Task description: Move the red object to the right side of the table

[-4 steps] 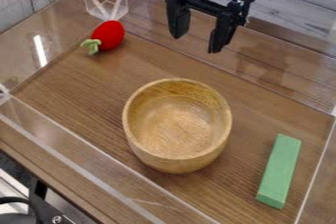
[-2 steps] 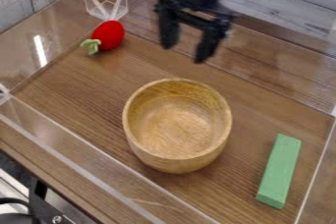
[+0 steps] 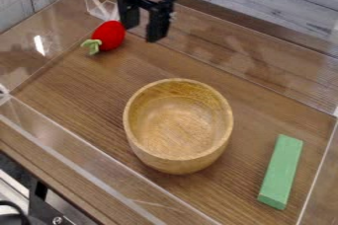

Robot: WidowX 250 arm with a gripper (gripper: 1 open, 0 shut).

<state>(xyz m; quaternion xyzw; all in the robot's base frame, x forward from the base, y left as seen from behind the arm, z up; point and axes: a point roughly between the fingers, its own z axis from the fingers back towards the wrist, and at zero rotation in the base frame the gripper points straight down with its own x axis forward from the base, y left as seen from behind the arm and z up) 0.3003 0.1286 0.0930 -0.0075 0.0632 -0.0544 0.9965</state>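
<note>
Currently the gripper [image 3: 145,27] points down with fingers spread apart, holding nothing. The red object [image 3: 105,37] lies on the table [image 3: 79,96] just left of the fingers, apart from them. Below the fingers sits a wooden bowl [image 3: 179,125]; a green block [image 3: 280,172] lies farther right.

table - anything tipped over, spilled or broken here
Nothing stands out. The bowl sits upright and empty, the green block lies flat near the right edge, and the red toy rests intact at the back left beside the open hand.

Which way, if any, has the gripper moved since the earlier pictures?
Yes. The gripper moved left across the picture, from behind the bowl to beside the red object.
</note>
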